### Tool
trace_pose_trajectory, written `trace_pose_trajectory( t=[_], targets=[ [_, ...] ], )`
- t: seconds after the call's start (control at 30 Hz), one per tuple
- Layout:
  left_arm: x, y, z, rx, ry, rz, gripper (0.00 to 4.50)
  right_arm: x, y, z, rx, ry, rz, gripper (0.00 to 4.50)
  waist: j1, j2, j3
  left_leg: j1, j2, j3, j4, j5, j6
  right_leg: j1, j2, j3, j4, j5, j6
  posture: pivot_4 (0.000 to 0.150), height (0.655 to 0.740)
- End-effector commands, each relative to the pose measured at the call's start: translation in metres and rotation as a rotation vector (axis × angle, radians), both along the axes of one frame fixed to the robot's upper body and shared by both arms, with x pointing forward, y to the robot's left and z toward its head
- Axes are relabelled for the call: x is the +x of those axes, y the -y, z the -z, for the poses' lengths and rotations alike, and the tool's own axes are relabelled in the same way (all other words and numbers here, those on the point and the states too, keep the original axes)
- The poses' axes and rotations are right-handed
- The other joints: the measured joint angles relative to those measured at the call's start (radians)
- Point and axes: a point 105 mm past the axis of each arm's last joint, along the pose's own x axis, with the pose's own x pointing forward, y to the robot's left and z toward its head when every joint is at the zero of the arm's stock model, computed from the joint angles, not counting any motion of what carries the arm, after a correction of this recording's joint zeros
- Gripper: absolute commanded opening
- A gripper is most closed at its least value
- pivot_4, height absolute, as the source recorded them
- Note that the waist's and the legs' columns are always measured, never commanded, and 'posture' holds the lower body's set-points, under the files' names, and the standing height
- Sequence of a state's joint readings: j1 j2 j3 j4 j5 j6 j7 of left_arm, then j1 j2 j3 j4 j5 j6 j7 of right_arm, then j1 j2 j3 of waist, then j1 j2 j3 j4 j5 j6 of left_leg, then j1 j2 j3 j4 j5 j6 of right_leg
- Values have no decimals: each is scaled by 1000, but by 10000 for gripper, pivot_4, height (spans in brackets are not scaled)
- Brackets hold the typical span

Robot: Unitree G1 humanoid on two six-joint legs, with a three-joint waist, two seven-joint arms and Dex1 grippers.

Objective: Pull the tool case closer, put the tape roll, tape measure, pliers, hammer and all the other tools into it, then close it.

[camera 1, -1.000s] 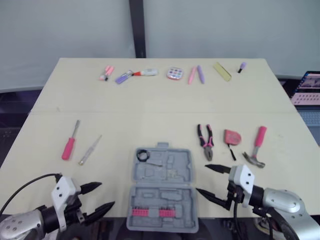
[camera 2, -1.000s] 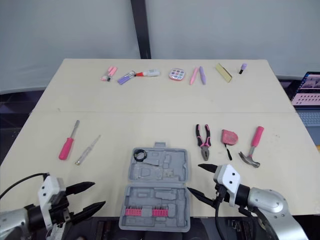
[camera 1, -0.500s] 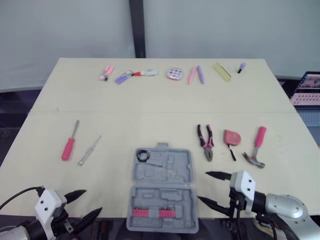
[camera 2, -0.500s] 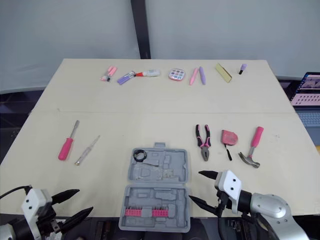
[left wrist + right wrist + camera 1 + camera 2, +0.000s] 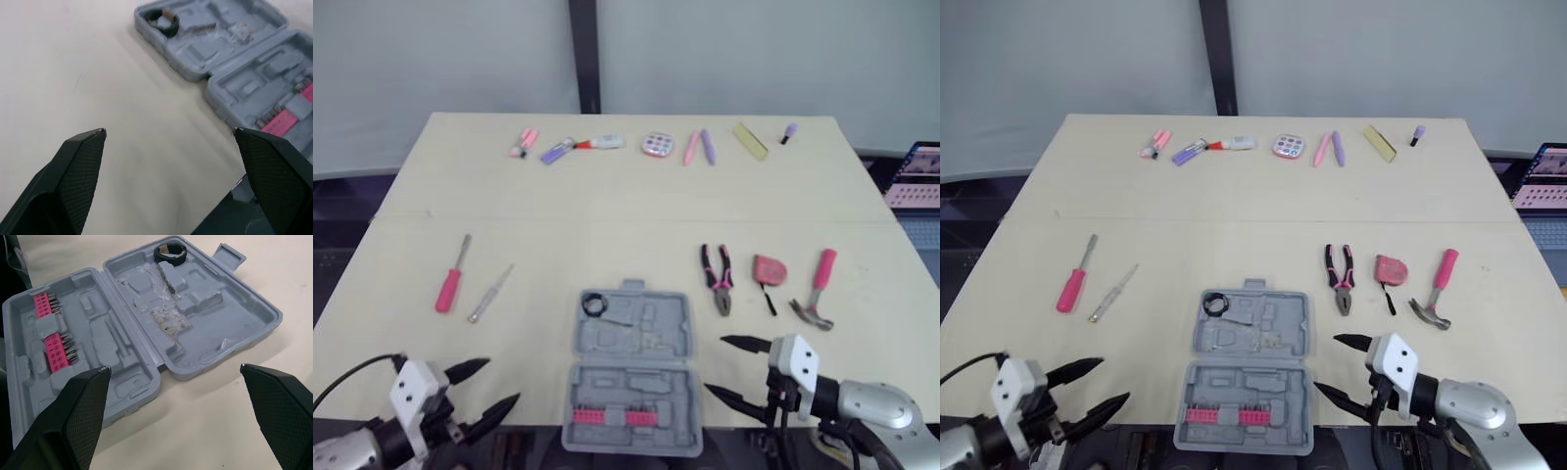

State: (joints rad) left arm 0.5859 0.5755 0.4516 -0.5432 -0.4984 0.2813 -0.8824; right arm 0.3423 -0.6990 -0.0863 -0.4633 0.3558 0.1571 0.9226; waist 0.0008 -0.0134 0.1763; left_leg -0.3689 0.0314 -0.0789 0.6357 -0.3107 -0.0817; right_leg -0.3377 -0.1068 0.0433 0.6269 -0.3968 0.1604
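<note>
The grey tool case lies open at the table's near edge, pink bit strips in its near half. A black tape roll sits in its far-left corner, seen again as the tape roll. Right of the case lie the pliers, the pink tape measure and the pink-handled hammer. On the left lie a pink screwdriver and a thin clear screwdriver. My left gripper hangs open left of the case. My right gripper stands open just right of it, holding nothing.
A row of small pens, markers and a round pink item lines the table's far edge. A laptop stands off the table's right side. The case overhangs the near table edge slightly.
My left gripper dropped back toward the table edge, then came up and forward again. My right gripper eased slightly toward me. The tools and case have not moved.
</note>
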Motion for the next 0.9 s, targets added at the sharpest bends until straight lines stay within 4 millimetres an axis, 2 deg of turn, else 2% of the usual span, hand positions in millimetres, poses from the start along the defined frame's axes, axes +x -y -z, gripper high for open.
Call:
trace_pose_trajectory(
  t=[0.03, 0.13, 0.3, 0.47, 0.6, 0.67, 0.9],
  targets=[
    [14, 32, -34, -74, 107, 119, 44784, 5, 2, -11, 28, 28, 49, 45000, -1, 0, 0, 0, 0, 0, 0, 0, 0, 0, 0, 0, 0, 0, 0, 1500, 7400],
    [21, 47, -43, -89, 137, 184, 44784, 10, 8, -12, 11, 42, 124, 45000, -4, 2, -1, 0, 0, 0, 0, 2, -3, 0, 0, 0, 0, 0, 0, 1500, 7400],
    [28, 56, -47, -96, 149, 218, 44784, 25, 26, -14, -17, 77, 341, 45000, -16, 2, -1, 1, 0, 2, -2, 2, -3, -2, 0, 2, 0, 0, 0, 1500, 7400],
    [31, 58, -46, -98, 145, 226, 44784, 44, 41, -20, 5, 76, 563, 45000, -14, 3, -1, 0, 0, 2, -1, 2, -4, -2, 0, 3, 1, 0, 0, 1500, 7400],
    [32, 63, -44, -87, 144, 239, 44784, 66, 44, -22, 29, 67, 702, 45000, -16, 3, -1, 0, 0, 2, -2, 2, -4, -3, 0, 3, 1, 0, 0, 1500, 7400],
    [32, 64, -44, -89, 146, 237, 44784, 77, 50, -19, 23, 52, 797, 45000, -17, 3, -1, 0, 0, 2, -2, 2, -4, -3, 0, 3, 1, 0, 0, 1500, 7400],
    [33, 65, -45, -77, 154, 228, 44784, 106, 61, -8, 22, -63, 940, 45000, -22, 4, -1, 0, 0, 3, -2, 2, -4, -4, 0, 3, 1, 0, 0, 1500, 7400]
  ],
)
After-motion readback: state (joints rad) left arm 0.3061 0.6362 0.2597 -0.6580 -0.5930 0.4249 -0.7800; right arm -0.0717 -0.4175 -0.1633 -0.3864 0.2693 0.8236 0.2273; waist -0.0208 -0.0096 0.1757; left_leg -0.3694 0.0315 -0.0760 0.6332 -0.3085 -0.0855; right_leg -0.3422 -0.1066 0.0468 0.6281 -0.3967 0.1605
